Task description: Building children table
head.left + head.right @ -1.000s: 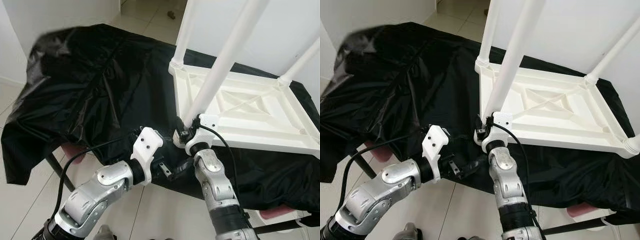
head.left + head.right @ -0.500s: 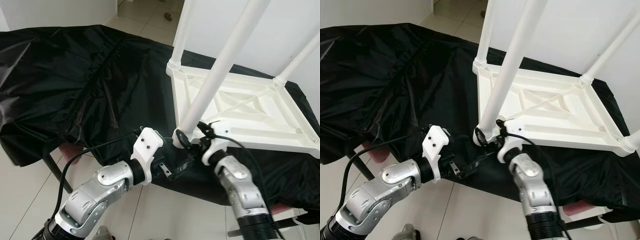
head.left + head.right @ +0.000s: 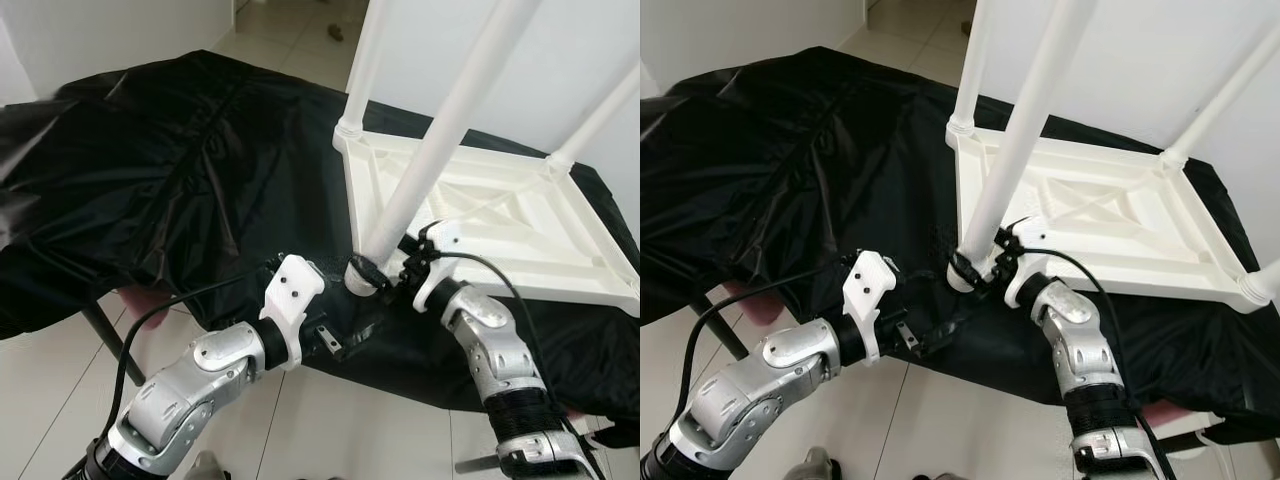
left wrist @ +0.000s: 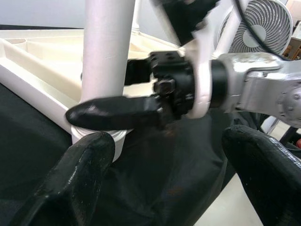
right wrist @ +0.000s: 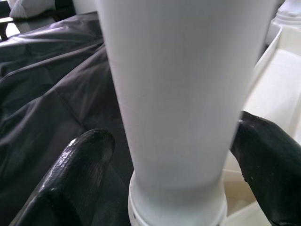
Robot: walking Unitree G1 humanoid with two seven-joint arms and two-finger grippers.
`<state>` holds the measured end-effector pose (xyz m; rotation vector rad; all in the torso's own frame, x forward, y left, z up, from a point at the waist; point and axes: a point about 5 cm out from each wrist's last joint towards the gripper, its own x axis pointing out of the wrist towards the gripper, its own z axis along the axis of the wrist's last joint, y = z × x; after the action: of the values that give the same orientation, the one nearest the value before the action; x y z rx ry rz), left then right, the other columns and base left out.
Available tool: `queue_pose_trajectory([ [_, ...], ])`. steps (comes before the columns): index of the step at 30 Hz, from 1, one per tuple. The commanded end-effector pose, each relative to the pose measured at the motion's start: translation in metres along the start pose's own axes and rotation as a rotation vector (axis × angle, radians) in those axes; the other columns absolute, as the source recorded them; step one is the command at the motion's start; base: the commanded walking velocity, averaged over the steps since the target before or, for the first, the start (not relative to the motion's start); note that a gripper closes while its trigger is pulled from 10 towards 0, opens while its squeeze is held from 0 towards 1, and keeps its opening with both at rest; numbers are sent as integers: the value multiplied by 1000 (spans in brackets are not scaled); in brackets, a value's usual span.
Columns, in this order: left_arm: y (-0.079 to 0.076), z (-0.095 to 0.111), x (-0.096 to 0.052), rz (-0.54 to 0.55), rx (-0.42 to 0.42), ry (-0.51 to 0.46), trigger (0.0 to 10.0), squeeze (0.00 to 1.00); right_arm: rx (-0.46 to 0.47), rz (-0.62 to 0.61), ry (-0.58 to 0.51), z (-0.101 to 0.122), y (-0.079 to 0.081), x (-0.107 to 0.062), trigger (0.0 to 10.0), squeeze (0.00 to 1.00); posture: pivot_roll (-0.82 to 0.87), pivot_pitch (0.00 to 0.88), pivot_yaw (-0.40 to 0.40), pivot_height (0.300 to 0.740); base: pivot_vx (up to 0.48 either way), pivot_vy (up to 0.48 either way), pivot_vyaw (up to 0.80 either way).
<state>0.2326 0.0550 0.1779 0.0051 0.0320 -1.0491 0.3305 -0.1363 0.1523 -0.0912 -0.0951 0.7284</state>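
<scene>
Straddling leg [image 3: 430,150] base, right hand [image 3: 372,277] half-hidden

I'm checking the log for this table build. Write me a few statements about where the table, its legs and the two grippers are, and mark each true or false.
1. The white plastic children's table lies upside down on the black cloth cover. True.
2. The right gripper has its fingers either side of the near white table leg, low by its socket. True.
3. The left gripper is clamped on that leg. False: it is open, just short of the leg's base.
4. The table lies on bare floor tiles. False: it rests on the cloth-covered surface.
5. The near leg lies flat on the cloth. False: it stands in its corner socket.
</scene>
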Motion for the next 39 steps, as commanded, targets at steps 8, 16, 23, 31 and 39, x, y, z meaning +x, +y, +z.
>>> queue_pose_trajectory([
  [8, -8, -1, 1, -96, -3, 5, 10000, 0, 30, 55, 6, -13, 5, 17, 275, 0, 151, 115, -155, 740, 0, 0, 0],
  [16, -12, -2, 5, -105, -25, -7, 10000, 0, 51, 60, -22, -18, 7, 22, 0, 0, 151, 127, -158, 740, 0, 0, 0],
  [23, -4, -2, 2, -90, -6, 1, 10000, 0, 33, -60, -22, -21, 2, 19, 0, 0, 137, 147, -170, 740, 0, 0, 0],
  [31, 5, -2, 1, -70, 13, 6, 10000, 0, 42, -223, -13, -25, 2, 13, 0, 0, 123, 164, -178, 740, 0, 0, 0],
  [39, 5, -1, 5, -55, 15, -12, 10000, 0, 104, -456, -47, -24, 11, 0, 0, 0, 120, 178, -182, 740, 0, 0, 0],
])
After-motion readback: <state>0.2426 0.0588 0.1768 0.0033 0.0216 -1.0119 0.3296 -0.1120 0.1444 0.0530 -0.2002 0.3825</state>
